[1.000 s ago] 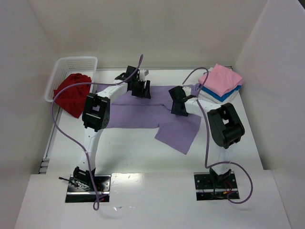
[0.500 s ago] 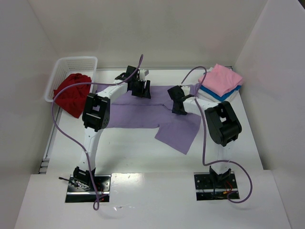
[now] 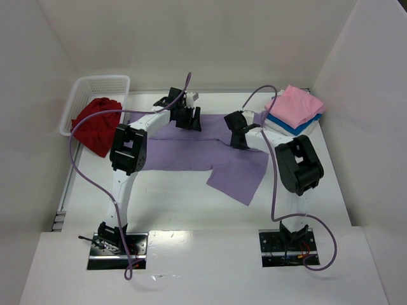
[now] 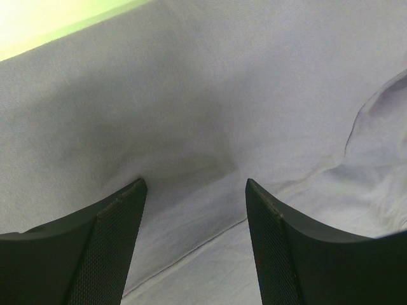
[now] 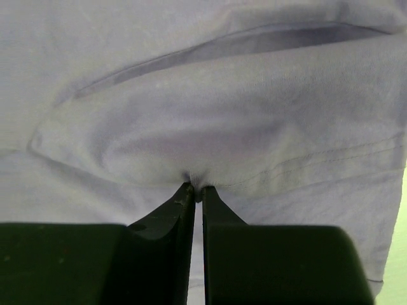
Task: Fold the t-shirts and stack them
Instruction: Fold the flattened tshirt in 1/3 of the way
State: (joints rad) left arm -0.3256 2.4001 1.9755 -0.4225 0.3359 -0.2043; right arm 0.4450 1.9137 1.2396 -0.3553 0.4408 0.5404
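Note:
The lavender purple t-shirt [image 3: 191, 149] lies spread on the table, one part reaching toward the front right. My left gripper [image 3: 188, 121] is open over its far edge; in the left wrist view [image 4: 194, 187] cloth and a seam lie between the fingers. My right gripper [image 3: 238, 136] is shut on a pinch of the lavender cloth [image 5: 197, 181], which puckers at the fingertips. The deep red t-shirt [image 3: 96, 124] hangs crumpled out of the white basket. The folded pink t-shirt [image 3: 296, 105] lies on the folded bright blue one [image 3: 287, 127] at the back right.
The white lattice basket [image 3: 95, 86] stands at the back left. White walls close in the table on three sides. Purple cables arch over both arms.
My right gripper has moved slightly toward the back with the pinched cloth. The left arm has not moved.

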